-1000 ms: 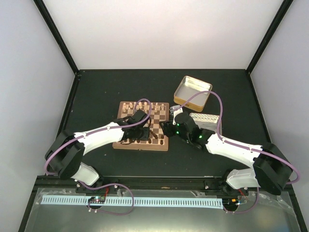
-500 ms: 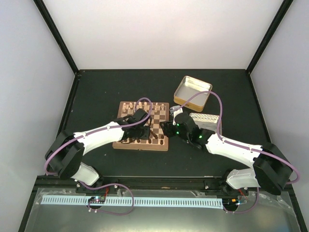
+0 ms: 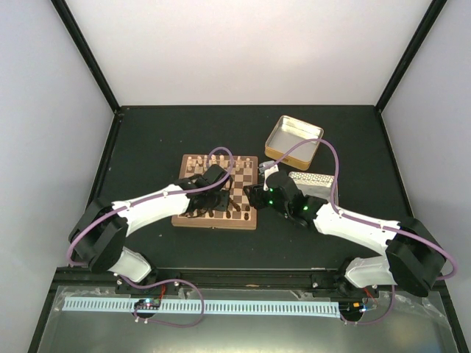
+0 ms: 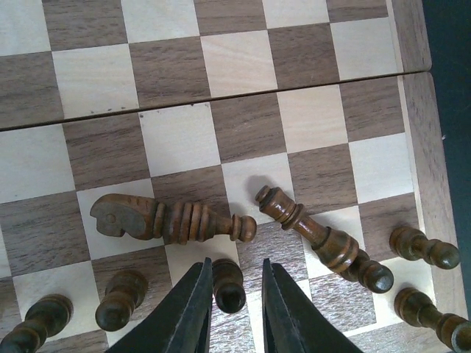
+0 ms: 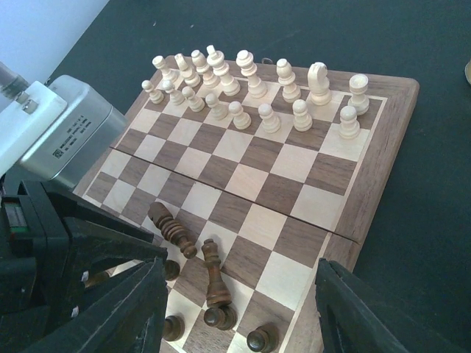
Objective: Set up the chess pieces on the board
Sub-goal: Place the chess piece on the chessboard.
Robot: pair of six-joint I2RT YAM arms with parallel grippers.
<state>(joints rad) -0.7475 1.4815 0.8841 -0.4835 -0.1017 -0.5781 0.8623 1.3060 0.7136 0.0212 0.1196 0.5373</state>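
The wooden chessboard (image 3: 184,218) lies mid-table. My left gripper (image 4: 234,294) is low over the board's near rows (image 4: 235,62), its jaws a little apart around an upright dark pawn (image 4: 229,285). The pawn sits against the left finger (image 4: 188,309), with a gap to the right finger. Just beyond it a dark knight (image 4: 140,218) and a tall dark piece (image 4: 316,235) lie on their sides. Other dark pawns (image 4: 118,309) stand nearby. My right gripper (image 5: 235,316) is partly open and empty over the board's right edge (image 5: 390,132). It looks on the same fallen pieces (image 5: 214,276).
Cream chessmen (image 5: 257,84) stand in two rows on the far side of the board. An open metal tin (image 3: 293,138) sits at the back right. Its patterned lid (image 3: 312,182) lies right of the board, beside my right arm. Both grippers (image 3: 235,197) are close together.
My left gripper has edged very slightly right over the near rows. The right arm and the pieces look unmoved.
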